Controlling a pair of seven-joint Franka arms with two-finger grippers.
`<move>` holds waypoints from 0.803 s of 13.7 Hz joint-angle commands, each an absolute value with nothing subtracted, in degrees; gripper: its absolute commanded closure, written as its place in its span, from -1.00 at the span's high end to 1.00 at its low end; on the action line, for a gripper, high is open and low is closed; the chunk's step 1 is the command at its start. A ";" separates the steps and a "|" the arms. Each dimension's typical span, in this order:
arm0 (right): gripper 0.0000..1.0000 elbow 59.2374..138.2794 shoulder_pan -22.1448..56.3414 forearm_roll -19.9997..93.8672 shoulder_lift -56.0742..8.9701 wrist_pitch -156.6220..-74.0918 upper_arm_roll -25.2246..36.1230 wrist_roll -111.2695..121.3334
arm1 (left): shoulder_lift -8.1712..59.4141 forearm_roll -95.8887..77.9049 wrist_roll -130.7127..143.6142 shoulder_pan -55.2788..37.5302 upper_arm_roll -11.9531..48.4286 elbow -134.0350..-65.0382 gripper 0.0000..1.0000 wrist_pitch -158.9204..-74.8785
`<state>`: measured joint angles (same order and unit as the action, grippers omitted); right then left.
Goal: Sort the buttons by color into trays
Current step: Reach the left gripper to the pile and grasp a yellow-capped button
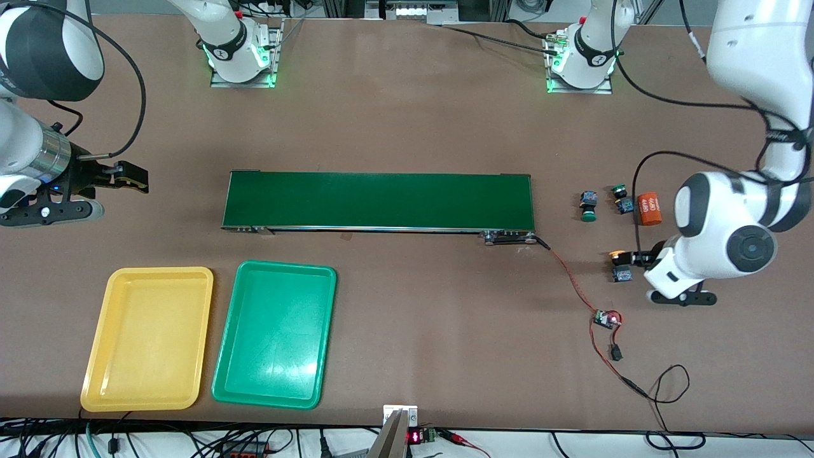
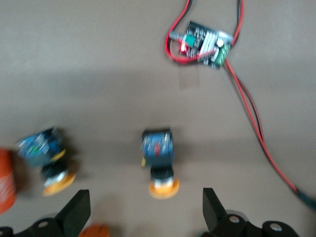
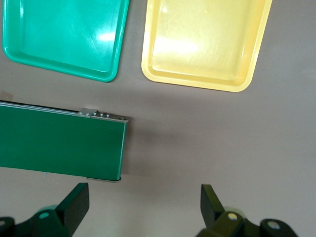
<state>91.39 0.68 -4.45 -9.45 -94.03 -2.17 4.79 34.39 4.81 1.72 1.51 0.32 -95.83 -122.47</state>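
Brown table (image 1: 407, 127) | left wrist shows yellow button (image 2: 159, 163) under wide, empty jaws

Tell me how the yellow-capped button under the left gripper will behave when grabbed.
The yellow-capped button lies on its side, so its round cap may let it roll. Looks small, rigid, probably light. The left gripper is open over it.

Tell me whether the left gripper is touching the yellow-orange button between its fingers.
Apart. In the left wrist view the left gripper hangs open over the yellow-orange button, with bare table showing between the button's cap and each finger.
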 commanded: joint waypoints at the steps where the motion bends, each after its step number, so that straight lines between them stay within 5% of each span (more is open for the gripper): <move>1: 1.00 91.49 0.70 -5.45 -9.14 -93.96 -2.20 4.48 | 34.71 6.42 3.34 2.02 0.88 -102.02 0.91 -133.47; 4: 1.00 91.67 0.70 -5.45 -9.14 -93.87 -2.20 4.48 | 37.09 6.42 3.34 2.46 0.88 -102.39 0.53 -136.49; 8: 1.00 91.67 0.70 -5.45 -9.14 -93.78 -2.20 4.48 | 37.18 6.42 5.00 2.37 1.05 -102.39 -0.73 -134.49; 11: 1.00 91.67 0.70 -5.45 -9.23 -93.78 -2.20 4.48 | 31.76 6.33 5.36 2.63 5.52 -101.60 -0.75 -124.75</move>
<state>91.42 0.68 -4.62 -9.48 -93.98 -2.13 4.79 36.85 4.81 3.60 1.95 2.09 -101.32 -130.63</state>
